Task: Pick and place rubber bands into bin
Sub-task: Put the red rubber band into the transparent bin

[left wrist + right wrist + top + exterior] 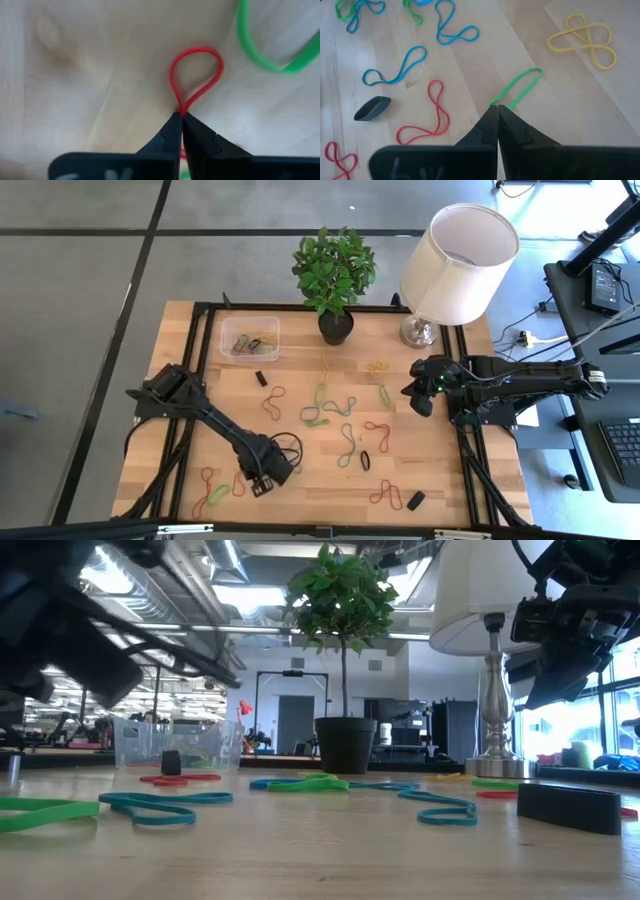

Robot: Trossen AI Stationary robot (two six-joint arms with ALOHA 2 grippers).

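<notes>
Pinching is what your left hand (180,117) is doing right now: it's down at the near-left part of the surface (300,475) with both fingers squeezed together on a red rubber band (196,80), catching it near its middle so one end is fanning out as a teardrop loop, lying flat. That low grip looks like it's meant to let the floppy band hang free when lifted. Your right hand (497,117) is hanging closed and empty over a green band (520,87). The bin (250,337) is sitting at the far left, already holding a few bands.
</notes>
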